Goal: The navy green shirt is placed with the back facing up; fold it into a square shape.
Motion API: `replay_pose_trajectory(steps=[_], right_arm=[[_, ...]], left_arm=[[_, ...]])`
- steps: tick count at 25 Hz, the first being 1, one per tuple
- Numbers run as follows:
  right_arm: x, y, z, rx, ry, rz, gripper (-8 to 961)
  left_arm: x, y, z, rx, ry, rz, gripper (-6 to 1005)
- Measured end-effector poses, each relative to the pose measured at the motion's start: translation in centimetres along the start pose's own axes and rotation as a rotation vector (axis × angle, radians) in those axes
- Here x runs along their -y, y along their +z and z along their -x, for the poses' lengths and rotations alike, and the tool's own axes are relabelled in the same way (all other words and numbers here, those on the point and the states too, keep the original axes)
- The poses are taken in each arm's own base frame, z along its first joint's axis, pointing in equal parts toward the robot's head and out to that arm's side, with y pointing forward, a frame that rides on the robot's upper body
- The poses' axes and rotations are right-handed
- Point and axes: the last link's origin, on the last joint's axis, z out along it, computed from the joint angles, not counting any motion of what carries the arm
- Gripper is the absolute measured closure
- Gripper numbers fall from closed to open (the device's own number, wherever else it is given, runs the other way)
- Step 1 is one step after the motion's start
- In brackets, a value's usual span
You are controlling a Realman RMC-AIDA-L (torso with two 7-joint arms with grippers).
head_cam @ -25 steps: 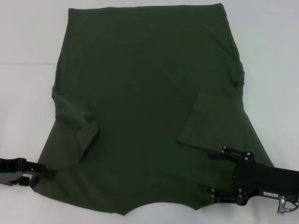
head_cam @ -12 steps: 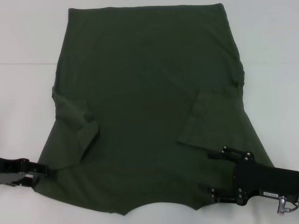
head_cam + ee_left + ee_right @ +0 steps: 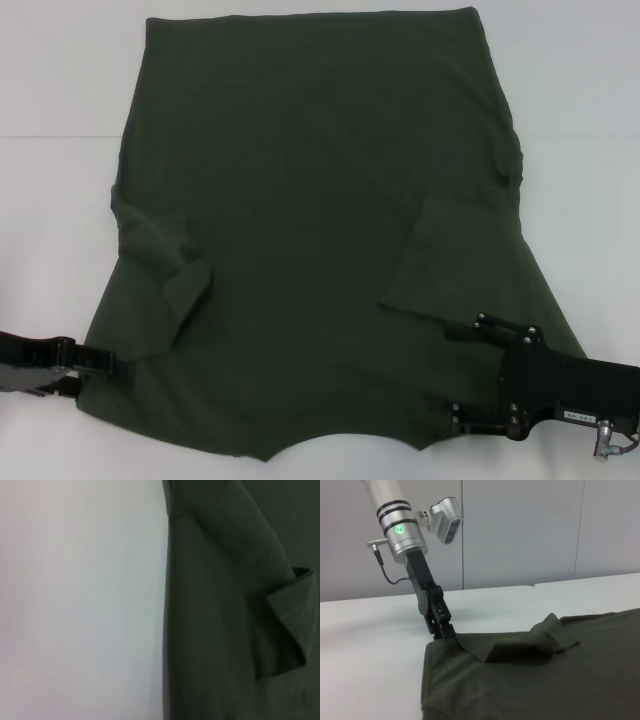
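We see the navy green shirt [image 3: 320, 230] spread back-up across most of the white worktop [image 3: 60, 70], its hem at the far edge and its collar notch at the near edge, closest to us. Both short sleeves are already turned inward onto the body: the left sleeve [image 3: 165, 275] lies as a slanted flap, the right sleeve [image 3: 450, 260] as a squarer panel.

What has changed is small and all on our left. Over the last second the left tool [image 3: 105, 362] has slid inward along the near left corner; its tip now touches the shirt's edge, as it did before. In the right wrist view we see it [image 3: 442, 627] angled down with its tip at the corner of the fabric, where the cloth looks a little raised. We cannot tell whether that tool has closed on cloth or is only touching it.

The right tool [image 3: 465, 375] has not moved; it lies on the near right shoulder, and it is open.

We judge that only the near left corner is being taken, ready to carry the collar end toward the hem.
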Motion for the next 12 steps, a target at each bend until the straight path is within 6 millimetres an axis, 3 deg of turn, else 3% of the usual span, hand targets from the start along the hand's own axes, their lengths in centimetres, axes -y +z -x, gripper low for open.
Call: replay_pose_trajectory(steps=[12], right_arm=[[0.01,-0.02,0.01,0.001,0.0,-0.001,48]], left_arm=[[-0.7,0.4,-0.02,0.009,0.009,0.023,272]])
